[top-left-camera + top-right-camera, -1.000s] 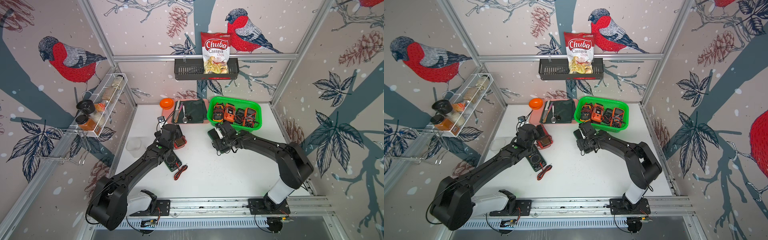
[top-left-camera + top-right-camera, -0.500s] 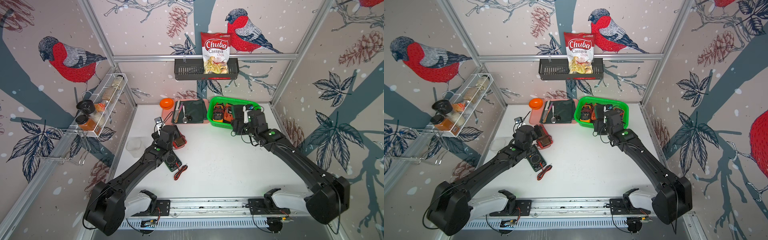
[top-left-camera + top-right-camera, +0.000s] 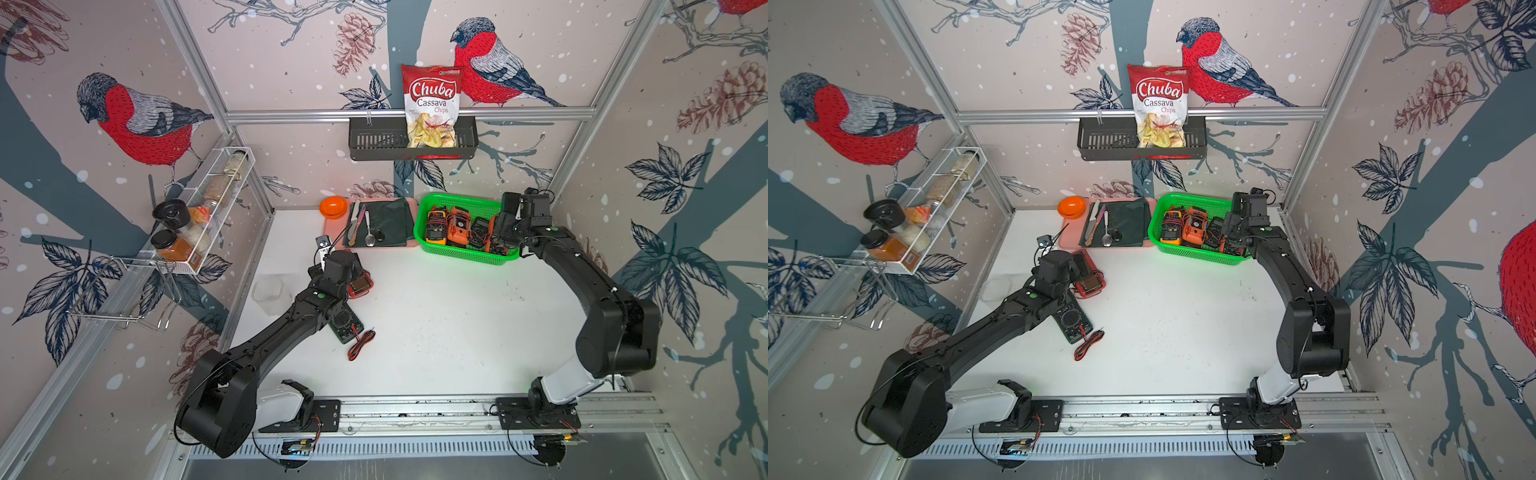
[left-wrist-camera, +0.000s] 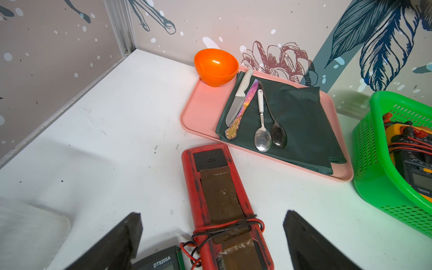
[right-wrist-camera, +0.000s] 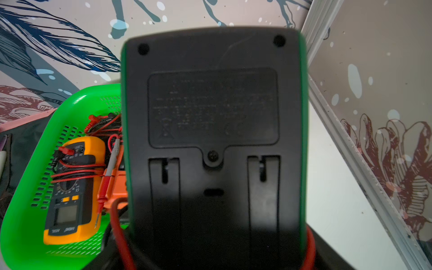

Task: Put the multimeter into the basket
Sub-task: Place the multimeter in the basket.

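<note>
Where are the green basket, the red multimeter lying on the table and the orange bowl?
green basket [image 3: 461,254]: a top view, front wall.
red multimeter [image 4: 219,194]: left wrist view, taped back.
orange bowl [image 4: 216,66]: left wrist view, inside.

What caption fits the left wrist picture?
Open left gripper poised over a red multimeter, beside the pink tray and green basket.

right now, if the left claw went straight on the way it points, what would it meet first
Most likely the red multimeter, lying back-up right ahead of the open left claw. The pink tray comes only after it. The wrist view does not show how high the claw is above the meter.
</note>
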`<state>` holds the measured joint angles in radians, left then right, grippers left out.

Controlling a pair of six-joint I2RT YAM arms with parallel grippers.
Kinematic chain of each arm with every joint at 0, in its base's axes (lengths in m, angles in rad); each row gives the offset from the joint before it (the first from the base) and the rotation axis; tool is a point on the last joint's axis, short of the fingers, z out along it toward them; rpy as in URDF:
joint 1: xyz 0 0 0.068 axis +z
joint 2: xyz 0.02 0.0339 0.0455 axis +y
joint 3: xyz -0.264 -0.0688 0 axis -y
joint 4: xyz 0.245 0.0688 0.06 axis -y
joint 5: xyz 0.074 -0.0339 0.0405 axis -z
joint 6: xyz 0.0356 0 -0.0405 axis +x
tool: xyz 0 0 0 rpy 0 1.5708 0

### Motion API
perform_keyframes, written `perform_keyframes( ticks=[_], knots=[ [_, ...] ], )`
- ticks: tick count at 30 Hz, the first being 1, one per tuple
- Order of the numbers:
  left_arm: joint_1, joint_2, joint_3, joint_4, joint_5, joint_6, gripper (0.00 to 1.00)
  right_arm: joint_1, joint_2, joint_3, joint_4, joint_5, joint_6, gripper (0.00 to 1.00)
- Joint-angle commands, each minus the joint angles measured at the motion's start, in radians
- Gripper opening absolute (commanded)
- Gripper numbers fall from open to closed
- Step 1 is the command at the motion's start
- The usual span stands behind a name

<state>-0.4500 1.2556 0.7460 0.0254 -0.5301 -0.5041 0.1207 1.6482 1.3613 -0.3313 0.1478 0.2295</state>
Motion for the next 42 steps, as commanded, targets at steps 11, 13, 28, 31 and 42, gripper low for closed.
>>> perform_keyframes(
  ticks=[11, 13, 28, 31, 42],
  knots=[
    [0.000, 0.053, 0.031, 0.056, 0.033, 0.004, 0.97, 0.010, 0.261, 0.189, -0.010, -0.029, -0.022, 0.00],
    [0.000, 0.059, 0.034, 0.056, 0.033, 0.007, 0.98, 0.013, 0.305, 0.224, -0.026, -0.028, -0.021, 0.00],
    [0.001, 0.102, 0.057, 0.056, 0.045, 0.010, 0.97, 0.077, 0.429, 0.200, 0.012, -0.032, 0.020, 0.14],
    [0.000, 0.103, 0.059, 0.060, 0.051, 0.010, 0.98, 0.069, 0.427, 0.170, 0.050, -0.093, 0.038, 0.17],
    [0.001, 0.107, 0.053, 0.062, 0.056, -0.003, 0.98, 0.071, 0.360, 0.152, 0.049, -0.070, 0.043, 0.63]
  ],
)
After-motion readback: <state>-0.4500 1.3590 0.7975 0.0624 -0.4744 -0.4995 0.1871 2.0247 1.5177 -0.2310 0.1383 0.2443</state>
